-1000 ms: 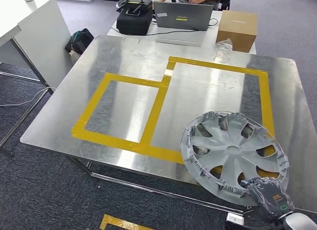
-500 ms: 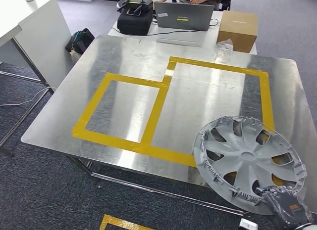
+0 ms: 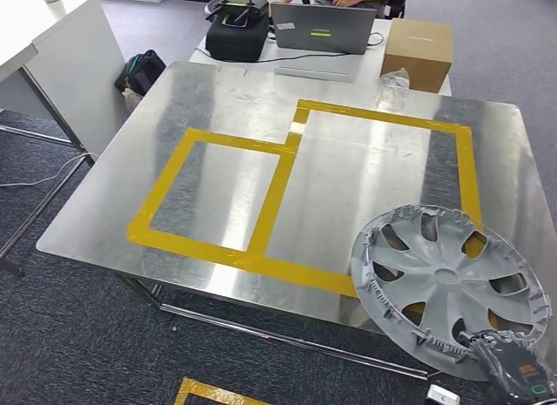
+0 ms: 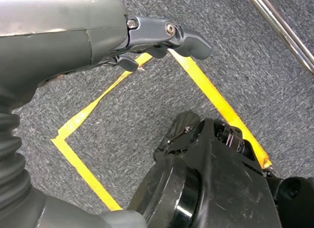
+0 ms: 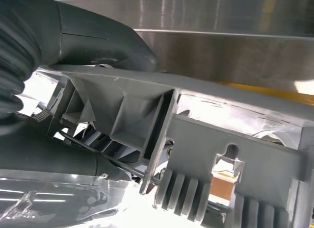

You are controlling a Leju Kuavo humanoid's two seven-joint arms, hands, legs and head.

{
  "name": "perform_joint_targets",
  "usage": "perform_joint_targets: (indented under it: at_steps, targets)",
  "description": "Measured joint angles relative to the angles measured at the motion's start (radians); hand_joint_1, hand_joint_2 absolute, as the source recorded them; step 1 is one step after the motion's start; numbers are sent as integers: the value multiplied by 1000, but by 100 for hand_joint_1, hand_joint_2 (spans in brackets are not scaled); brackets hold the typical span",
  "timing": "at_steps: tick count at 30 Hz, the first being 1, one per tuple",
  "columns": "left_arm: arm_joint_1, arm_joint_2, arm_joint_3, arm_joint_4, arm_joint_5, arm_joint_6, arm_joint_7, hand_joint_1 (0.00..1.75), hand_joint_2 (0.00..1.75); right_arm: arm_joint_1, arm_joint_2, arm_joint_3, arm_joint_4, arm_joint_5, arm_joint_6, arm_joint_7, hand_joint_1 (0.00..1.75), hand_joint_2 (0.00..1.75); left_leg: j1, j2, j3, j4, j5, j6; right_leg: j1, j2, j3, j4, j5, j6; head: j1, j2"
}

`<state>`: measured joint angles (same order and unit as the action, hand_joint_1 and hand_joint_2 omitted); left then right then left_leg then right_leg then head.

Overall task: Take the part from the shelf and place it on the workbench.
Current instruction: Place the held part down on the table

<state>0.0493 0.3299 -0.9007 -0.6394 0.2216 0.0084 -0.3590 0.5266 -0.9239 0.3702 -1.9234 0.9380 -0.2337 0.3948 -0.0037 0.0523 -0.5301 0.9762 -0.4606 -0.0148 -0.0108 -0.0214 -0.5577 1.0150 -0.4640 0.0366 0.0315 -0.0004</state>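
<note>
Right hand (image 3: 515,370) grips the hubcap (image 3: 450,287) by its near rim, thumb over the edge and fingers under, so the disc projects forward from the hand, tilted above the surface (image 3: 217,100). Far part overlaps the yellow tape (image 3: 272,200); not yet set down. Left hand (image 4: 163,37) hangs at the floor, fingers apart, holding nothing.

Count: one hubcap (image 3: 450,287), one steel table (image 3: 223,100) with two yellow tape rectangles (image 3: 209,200), one laptop (image 3: 322,28), one cardboard box (image 3: 416,52), one black case (image 3: 237,26), one black bag (image 3: 139,71), upper left.
</note>
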Motion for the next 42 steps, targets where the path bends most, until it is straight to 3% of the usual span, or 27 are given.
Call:
perform_joint_targets:
  at_steps: [15,16,18,19,20,22,33,37,42]
  targets:
    - [-3,1,-5,0,-2,7,6,0,175,-26,0,22,1,66,44,-21,174,175,0,0,0,0,0,0,0,2,0,0,0,0,0,0]
    - [-3,1,-5,0,-6,10,8,0,175,-29,0,25,1,67,45,-21,140,175,0,1,0,0,0,0,0,2,0,0,0,0,0,0]
    - [-3,1,-7,0,-16,18,15,0,175,-33,0,30,1,66,45,-20,53,175,0,1,0,0,0,0,0,2,0,0,0,0,0,0]
    - [-3,1,-8,0,-17,22,18,0,131,-34,0,32,2,65,44,-17,10,175,0,1,0,0,0,0,0,2,0,0,0,0,0,0]
    - [-3,1,-8,0,-16,24,20,0,87,-32,0,33,2,64,43,-13,0,175,0,1,0,0,0,0,0,2,0,0,0,0,0,0]
    - [-2,1,-9,0,-10,27,21,0,0,-24,0,34,3,66,40,0,0,175,0,1,0,0,0,0,0,2,0,0,0,0,0,0]
    - [6,4,-8,-6,-1,45,39,0,0,-14,43,15,4,123,5,76,0,175,0,1,-1,0,0,0,0,2,-2,0,0,0,0,0]
    - [10,4,-7,-10,0,54,45,0,0,-9,61,2,4,105,-16,65,0,175,0,1,-2,0,0,0,0,2,-2,0,0,0,0,0]
    - [24,9,-4,-31,4,72,59,0,0,-3,122,-32,-2,97,-78,8,0,175,0,1,-2,0,0,0,0,2,-3,0,0,0,0,0]
